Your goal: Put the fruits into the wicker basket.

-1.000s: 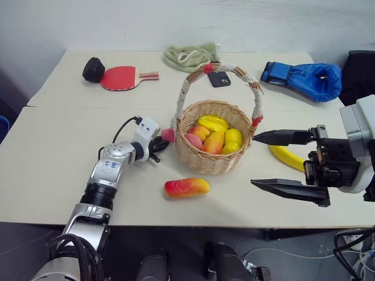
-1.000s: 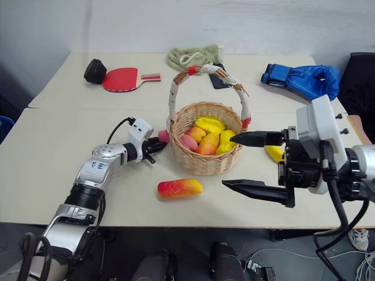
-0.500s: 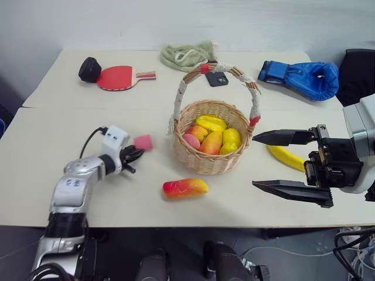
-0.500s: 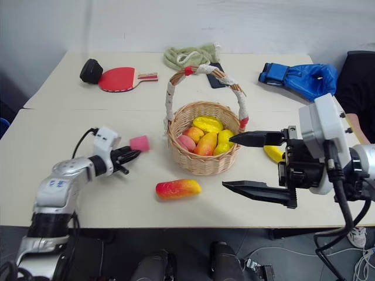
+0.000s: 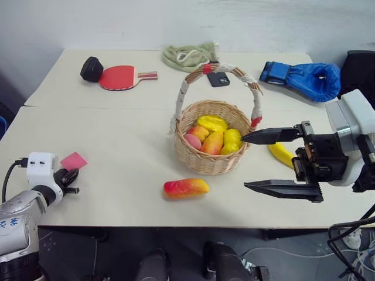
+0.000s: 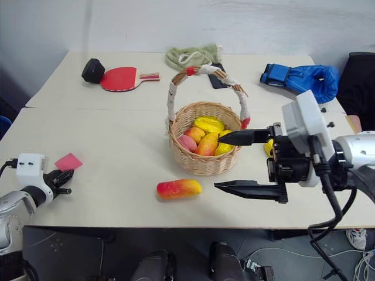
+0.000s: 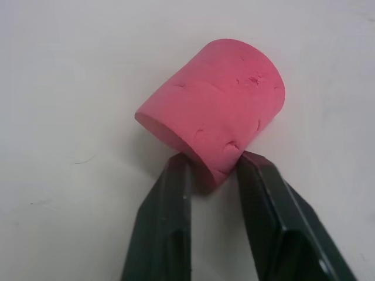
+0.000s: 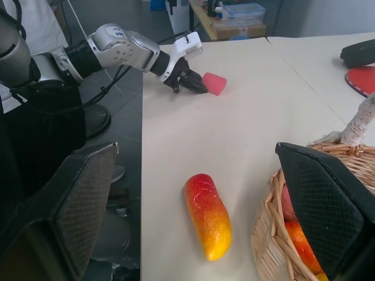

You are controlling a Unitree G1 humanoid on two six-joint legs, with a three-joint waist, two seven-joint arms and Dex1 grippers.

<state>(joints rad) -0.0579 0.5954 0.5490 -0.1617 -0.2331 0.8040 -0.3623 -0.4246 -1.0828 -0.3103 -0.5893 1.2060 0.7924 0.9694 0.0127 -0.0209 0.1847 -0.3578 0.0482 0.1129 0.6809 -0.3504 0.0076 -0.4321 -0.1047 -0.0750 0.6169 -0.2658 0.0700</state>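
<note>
Wicker basket [image 5: 214, 137] no longer has the pink block [image 5: 74, 160] beside it: the left gripper [image 5: 68, 177], jaws pinching its edge, carried it far left; the right gripper [image 5: 266, 161], jaws spread, waits beside the basket.

Head pair overlooks the table [image 5: 117, 146]; both wrist views share the pink block [image 7: 214, 129].

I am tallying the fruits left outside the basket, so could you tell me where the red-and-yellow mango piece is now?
In the left eye view the mango piece lies on the table's near edge, just in front of the wicker basket, apart from it.
</note>
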